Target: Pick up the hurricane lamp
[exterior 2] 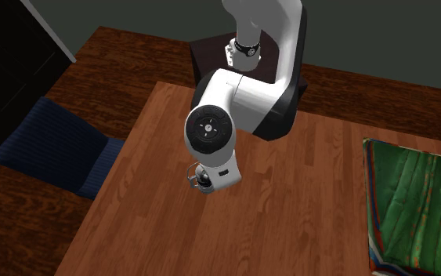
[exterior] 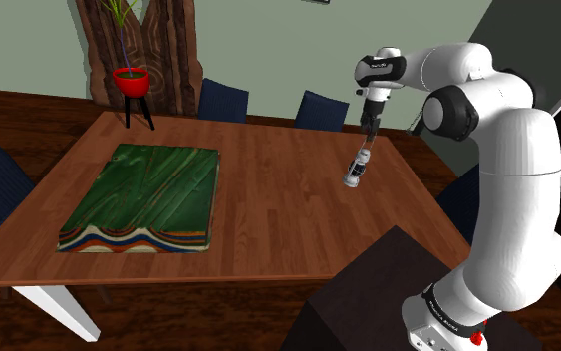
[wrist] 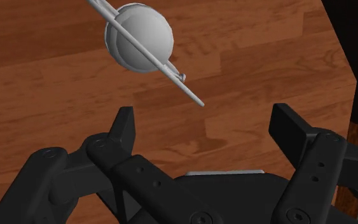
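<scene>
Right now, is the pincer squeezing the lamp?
No, the pincer stands open and the lamp lies on the table ahead of it, untouched.

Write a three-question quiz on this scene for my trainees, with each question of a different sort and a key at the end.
1. True or false: the gripper is shut on the hurricane lamp.
2. Which thing lies on the table toward the shoulder view's left? A: a green slab. B: a laptop. C: a fruit bowl.
3. Fill in the blank: the chairs at the table's far side are dark ____.

Key
1. False. The gripper is open, and the lamp lies on the table beyond it, unheld.
2. A.
3. Blue.
</scene>
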Tool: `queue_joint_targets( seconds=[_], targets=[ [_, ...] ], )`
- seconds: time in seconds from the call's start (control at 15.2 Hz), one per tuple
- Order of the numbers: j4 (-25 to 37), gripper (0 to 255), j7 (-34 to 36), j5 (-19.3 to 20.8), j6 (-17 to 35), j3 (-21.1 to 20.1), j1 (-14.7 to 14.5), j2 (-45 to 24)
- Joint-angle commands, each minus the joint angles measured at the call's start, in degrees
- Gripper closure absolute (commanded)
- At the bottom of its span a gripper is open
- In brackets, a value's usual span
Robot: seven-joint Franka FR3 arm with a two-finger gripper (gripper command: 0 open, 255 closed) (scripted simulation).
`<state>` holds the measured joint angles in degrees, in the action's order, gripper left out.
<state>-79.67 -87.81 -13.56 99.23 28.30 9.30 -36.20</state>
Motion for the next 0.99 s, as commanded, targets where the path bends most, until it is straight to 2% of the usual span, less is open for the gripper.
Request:
queue_joint_targets(
  seconds=[0.0,0.07,0.66,0.92],
  targets=[
    [-0.2,0,-0.02,-0.1,0.43,-0.07,0.0,-0.24],
    [-0.07,255,-0.07,-0.12,0.39,-0.07,0.07,-0.31],
    [-0.19,255,-0.02,-0.1,0.43,-0.07,0.01,-0.24],
    [1.6,255,0.18,0.3,-2.12,0.19,0.08,0.63]
  ],
)
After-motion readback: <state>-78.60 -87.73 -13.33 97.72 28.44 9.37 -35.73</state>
